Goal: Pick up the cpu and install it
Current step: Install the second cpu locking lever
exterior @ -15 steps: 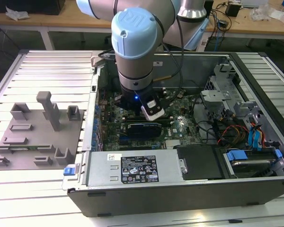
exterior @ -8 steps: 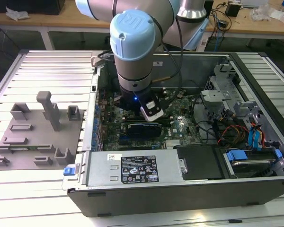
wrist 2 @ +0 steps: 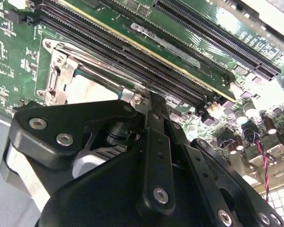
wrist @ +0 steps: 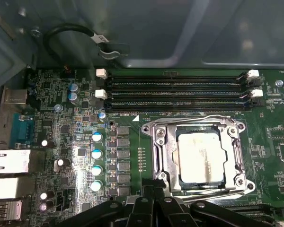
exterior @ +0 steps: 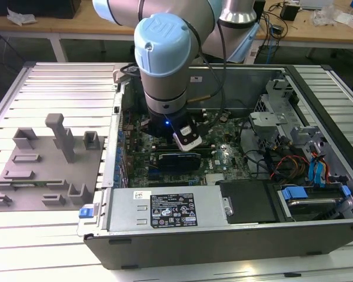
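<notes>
- Nearest to us, the gripper (wrist: 154, 198) hangs low over the motherboard (wrist: 75, 137), just beside the socket frame (wrist: 161, 156); its jaws are together.
- The cpu (wrist: 201, 158) lies flat inside the socket frame in the first wrist view, its silver top showing and nothing holding it.
- Just behind the socket run the dark memory slots (wrist: 177, 92).
- Farther, in the exterior view, the arm (exterior: 167, 70) stands inside the open computer case (exterior: 223, 235); grey plastic blocks (exterior: 47, 164) lie to the exterior view's left.
- We judge one risk: if the chip sits slightly crooked, pressure from above may bend the socket pins.
</notes>
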`<state>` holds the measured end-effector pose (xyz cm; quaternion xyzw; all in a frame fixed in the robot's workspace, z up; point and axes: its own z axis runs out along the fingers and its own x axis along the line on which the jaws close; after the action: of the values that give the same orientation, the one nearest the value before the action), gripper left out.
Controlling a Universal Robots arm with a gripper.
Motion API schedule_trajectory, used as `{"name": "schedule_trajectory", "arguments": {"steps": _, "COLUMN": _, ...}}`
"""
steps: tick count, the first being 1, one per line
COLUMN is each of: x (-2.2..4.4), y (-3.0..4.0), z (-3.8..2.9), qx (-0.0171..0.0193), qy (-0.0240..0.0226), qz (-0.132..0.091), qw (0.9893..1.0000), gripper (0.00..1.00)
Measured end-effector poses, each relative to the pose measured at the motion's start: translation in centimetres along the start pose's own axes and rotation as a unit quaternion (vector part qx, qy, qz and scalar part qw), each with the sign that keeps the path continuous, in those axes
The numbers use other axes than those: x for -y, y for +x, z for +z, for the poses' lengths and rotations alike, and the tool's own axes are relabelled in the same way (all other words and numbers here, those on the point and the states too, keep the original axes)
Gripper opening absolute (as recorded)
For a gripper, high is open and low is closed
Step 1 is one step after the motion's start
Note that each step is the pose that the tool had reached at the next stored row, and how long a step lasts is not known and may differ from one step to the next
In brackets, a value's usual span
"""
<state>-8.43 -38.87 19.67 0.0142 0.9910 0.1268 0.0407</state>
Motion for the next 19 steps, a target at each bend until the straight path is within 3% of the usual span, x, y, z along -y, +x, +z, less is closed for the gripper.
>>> {"name": "schedule_trajectory", "arguments": {"steps": 5, "x": -0.41, "y": -0.10, "z": -1.35, "qx": 0.0000, "qy": 0.0025, "qz": 0.000, "qw": 1.0000, "gripper": 0.11}}
{"name": "schedule_trajectory", "arguments": {"steps": 8, "x": -0.69, "y": -0.18, "z": -2.31, "qx": 0.0002, "qy": 0.0085, "qz": -0.001, "qw": 1.0000, "gripper": 0.11}}
{"name": "schedule_trajectory", "arguments": {"steps": 10, "x": -0.94, "y": -0.24, "z": -3.05, "qx": 0.0003, "qy": 0.0169, "qz": -0.001, "qw": 0.9999, "gripper": 0.11}}
{"name": "schedule_trajectory", "arguments": {"steps": 11, "x": -1.10, "y": -0.28, "z": -3.51, "qx": 0.0006, "qy": 0.0276, "qz": -0.002, "qw": 0.9996, "gripper": 0.11}}
{"name": "schedule_trajectory", "arguments": {"steps": 12, "x": -1.17, "y": -0.31, "z": -3.61, "qx": 0.0009, "qy": 0.0431, "qz": -0.003, "qw": 0.9991, "gripper": 0.11}}
{"name": "schedule_trajectory", "arguments": {"steps": 13, "x": -1.20, "y": -0.38, "z": -3.60, "qx": 0.0011, "qy": 0.0484, "qz": -0.003, "qw": 0.9988, "gripper": 0.11}}
{"name": "schedule_trajectory", "arguments": {"steps": 15, "x": -1.27, "y": -0.68, "z": -3.55, "qx": 0.0015, "qy": 0.0542, "qz": -0.002, "qw": 0.9985, "gripper": 0.11}}
{"name": "schedule_trajectory", "arguments": {"steps": 19, "x": -1.52, "y": -1.88, "z": -3.39, "qx": 0.0018, "qy": 0.0604, "qz": -0.002, "qw": 0.9982, "gripper": 0.11}}
